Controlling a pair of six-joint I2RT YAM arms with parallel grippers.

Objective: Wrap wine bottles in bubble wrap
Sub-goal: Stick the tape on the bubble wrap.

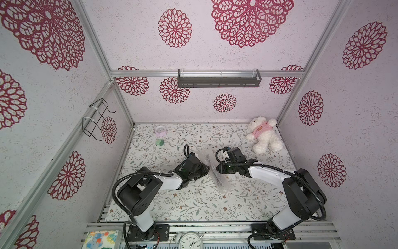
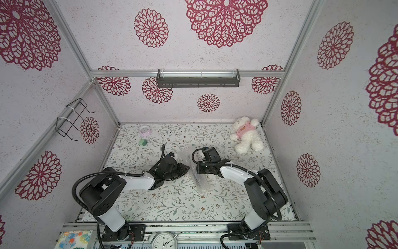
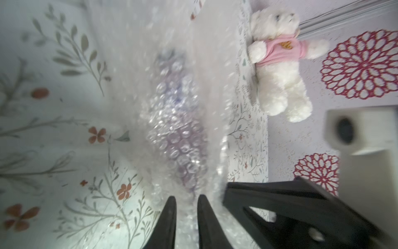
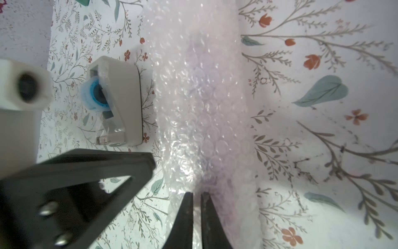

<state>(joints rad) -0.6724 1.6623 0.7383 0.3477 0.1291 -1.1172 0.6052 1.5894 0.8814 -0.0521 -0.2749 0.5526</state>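
I see the table [image 1: 193, 207] with the bubble wrap [image 1: 217, 179] rolled up mid-table between both arms. The bottle [image 3: 178, 120] shows purple inside the roll. My right gripper [image 4: 197, 194] pinches the wrap's edge. My left gripper [image 3: 186, 197] faces the roll, fingers narrowly apart.

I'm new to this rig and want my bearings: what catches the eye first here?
The left gripper and right gripper face each other across a crinkly roll of bubble wrap in the middle of the table, the purple bottle showing faintly through it. Next comes the white teddy bear in a pink shirt, lying at the far right corner, under walls covered in big red flower patterns.
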